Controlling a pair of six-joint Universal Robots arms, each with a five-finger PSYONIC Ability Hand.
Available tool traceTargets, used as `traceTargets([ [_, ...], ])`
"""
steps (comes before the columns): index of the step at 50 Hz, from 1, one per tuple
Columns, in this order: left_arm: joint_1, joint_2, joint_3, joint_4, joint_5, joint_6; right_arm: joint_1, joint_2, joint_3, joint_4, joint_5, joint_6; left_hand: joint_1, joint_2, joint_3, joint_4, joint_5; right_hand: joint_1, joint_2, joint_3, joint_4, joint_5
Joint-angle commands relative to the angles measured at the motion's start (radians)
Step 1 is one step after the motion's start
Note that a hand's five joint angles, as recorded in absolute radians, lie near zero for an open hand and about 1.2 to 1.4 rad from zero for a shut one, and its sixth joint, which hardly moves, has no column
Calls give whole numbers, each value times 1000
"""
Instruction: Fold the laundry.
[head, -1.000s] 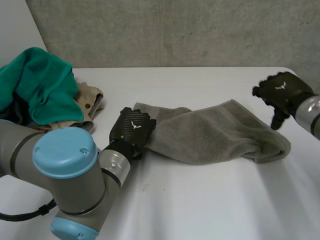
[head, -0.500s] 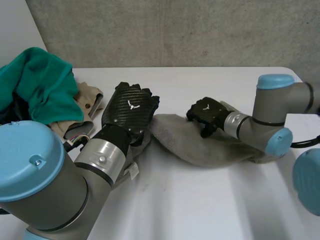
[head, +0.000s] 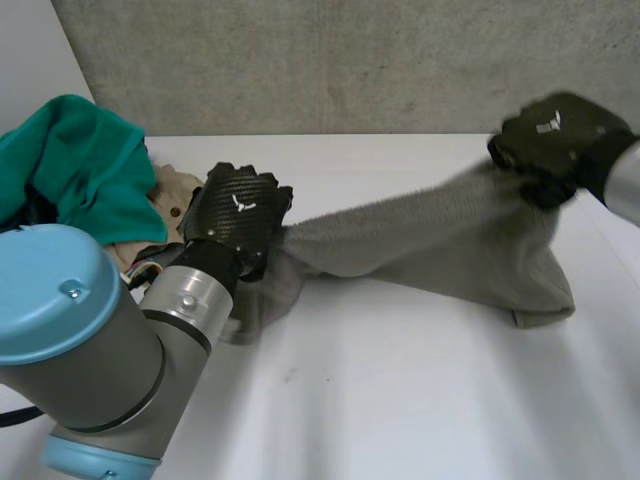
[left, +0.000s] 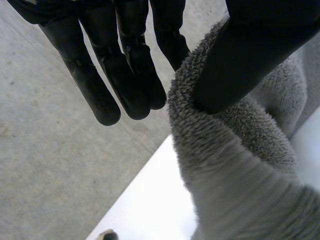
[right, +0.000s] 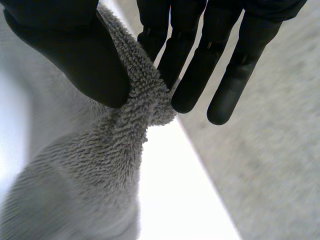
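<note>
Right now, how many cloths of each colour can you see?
Grey towel: 1
Green cloth: 1
Beige cloth: 1
Total: 3

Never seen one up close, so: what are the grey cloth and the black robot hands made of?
The grey cloth looks like terry towelling: matte, fuzzy looped pile. The left robot hand has a glossy woven-patterned back, probably carbon fibre; the right robot hand seems alike.
</note>
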Motion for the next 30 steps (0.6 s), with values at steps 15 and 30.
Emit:
traceTargets([
  [15, 41, -325, 608, 29, 8, 146, 107, 269, -212, -377, 295, -93, 248, 198, 203, 195, 252, 266, 216, 203, 196, 256],
  [30, 73, -280, 745, 150, 9, 211, 104, 210, -142, -1004, 272, 23, 248, 198, 203, 195, 252, 266, 216, 203, 196, 256],
])
